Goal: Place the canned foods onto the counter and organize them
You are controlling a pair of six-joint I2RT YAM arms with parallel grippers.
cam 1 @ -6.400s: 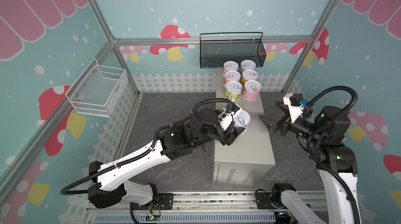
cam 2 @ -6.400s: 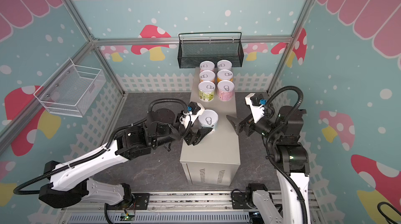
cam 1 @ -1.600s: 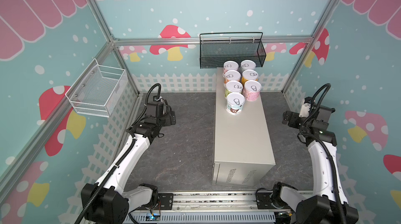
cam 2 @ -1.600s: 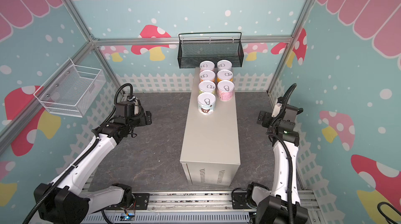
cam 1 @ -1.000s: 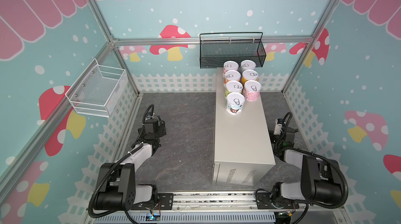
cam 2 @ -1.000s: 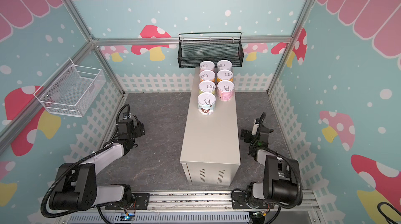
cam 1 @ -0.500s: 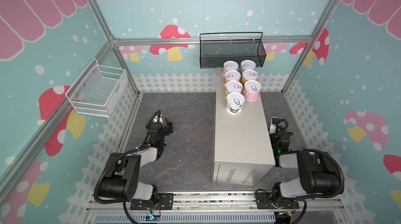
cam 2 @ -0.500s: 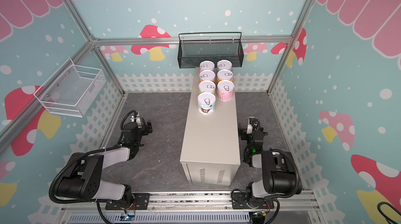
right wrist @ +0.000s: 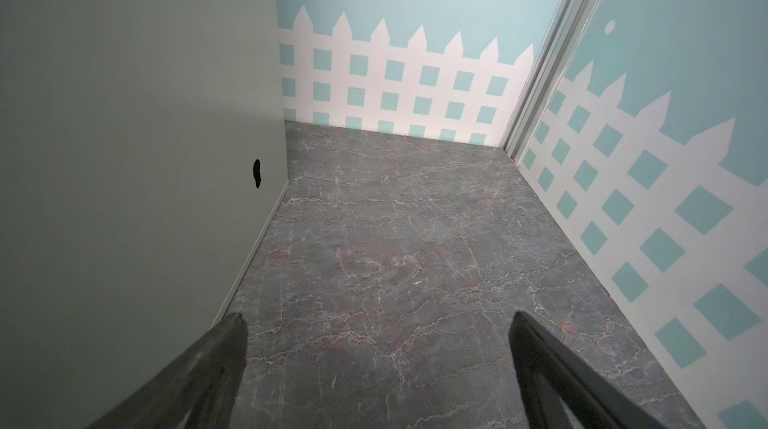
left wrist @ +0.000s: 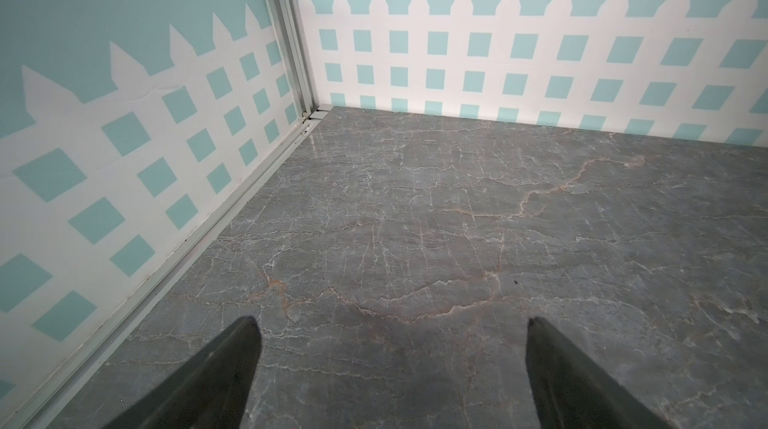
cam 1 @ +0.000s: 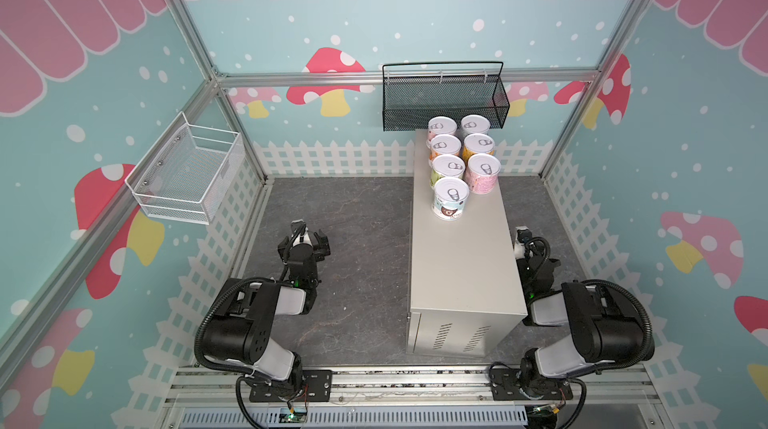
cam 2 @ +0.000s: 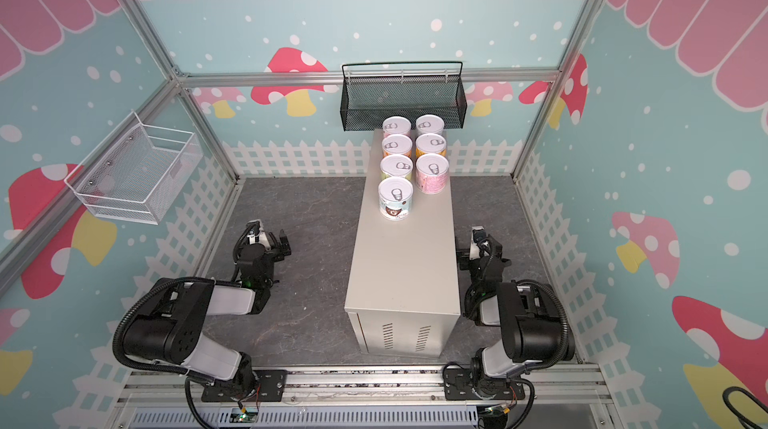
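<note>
- The cans (cam 1: 446, 144) stand upright at the far end of the counter (cam 1: 461, 273), all seven of them. They form two close files just below the black basket (cam 1: 444, 98), and both top views show none on the floor (left wrist: 457, 219).
- The front can (cam 1: 451, 198) makes its file one longer, with a bare spot beside it in front of the pink can (cam 1: 483, 173). We judge the sorting done; no can looks out of line enough to need a nudge.
- So the step in hand is parking. We do it well by holding both arms low and off the counter's edge, so that no link brushes the cans.
- The left gripper (left wrist: 390, 327) hovers over bare floor, well apart from the counter. Its fingers are spread wide with nothing between them.
- The right gripper (right wrist: 376, 323) sits just beside the counter's side wall, its fingers likewise wide apart and empty. This is the one we watch, since a swing inward could knock the cabinet.
- We make any last motion slow and outward.
</note>
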